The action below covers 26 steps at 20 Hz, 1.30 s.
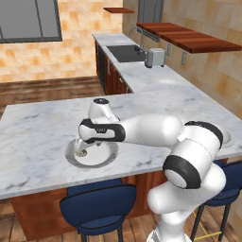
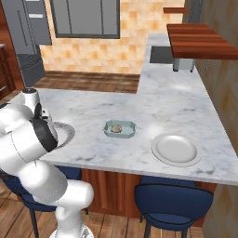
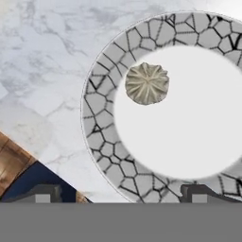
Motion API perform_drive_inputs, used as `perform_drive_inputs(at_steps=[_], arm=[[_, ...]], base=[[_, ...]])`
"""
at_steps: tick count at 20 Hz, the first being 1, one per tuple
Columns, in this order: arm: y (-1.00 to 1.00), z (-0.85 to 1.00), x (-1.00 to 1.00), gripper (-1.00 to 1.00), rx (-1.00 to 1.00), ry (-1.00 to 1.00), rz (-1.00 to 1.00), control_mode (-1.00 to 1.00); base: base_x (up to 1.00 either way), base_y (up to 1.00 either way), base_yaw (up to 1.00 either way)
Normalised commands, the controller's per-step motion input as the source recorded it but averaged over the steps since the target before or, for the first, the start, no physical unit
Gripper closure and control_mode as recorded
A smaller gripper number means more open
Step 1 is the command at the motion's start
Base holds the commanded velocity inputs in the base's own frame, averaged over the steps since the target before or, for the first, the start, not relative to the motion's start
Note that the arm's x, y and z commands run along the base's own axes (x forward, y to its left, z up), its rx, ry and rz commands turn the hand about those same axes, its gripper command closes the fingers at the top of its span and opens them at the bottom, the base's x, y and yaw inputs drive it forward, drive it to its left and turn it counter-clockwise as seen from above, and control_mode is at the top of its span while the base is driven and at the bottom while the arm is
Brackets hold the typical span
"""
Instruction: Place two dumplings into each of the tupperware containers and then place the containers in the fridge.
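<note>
Now the wide-open gripper (image 3: 120,194) hovers above the patterned plate (image 3: 99,137); its lone dumpling (image 3: 147,83) lies ahead of the fingertips.

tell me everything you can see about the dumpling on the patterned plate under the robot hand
The dumpling is a small, round, beige-grey piece with pleats running out from a pinched centre, seen from above in the hand view. It looks like soft dough, whole and undamaged. It sits on the white centre of the round plate, close to the plate's grey cracked-mosaic rim on one side, alone there with nothing else touching it. The open gripper hangs above the plate, its dark fingertips clear of the dumpling.
</note>
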Motion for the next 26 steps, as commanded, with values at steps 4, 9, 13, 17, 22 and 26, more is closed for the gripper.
perform_drive_inputs(at_steps=[4,9,13,17,22,26], arm=[[0.21,-0.03,0.41,-1.00,0.00,0.00,0.00,-1.00],[0.36,-0.30,0.35,-1.00,0.00,0.01,0.00,-1.00],[0.10,-0.36,0.23,-1.00,0.00,0.00,0.00,-1.00],[0.00,-0.32,0.08,-1.00,-0.04,0.00,-0.04,-1.00],[0.01,-0.39,0.17,-1.00,-0.02,0.00,-0.03,-1.00],[0.03,-0.04,0.35,-1.00,0.00,0.00,-0.02,-1.00]], base=[[0.00,0.00,0.00],[0.00,0.00,0.00],[0.00,0.00,0.00],[0.00,0.00,0.00],[0.00,0.00,0.00],[0.00,0.00,0.00]])
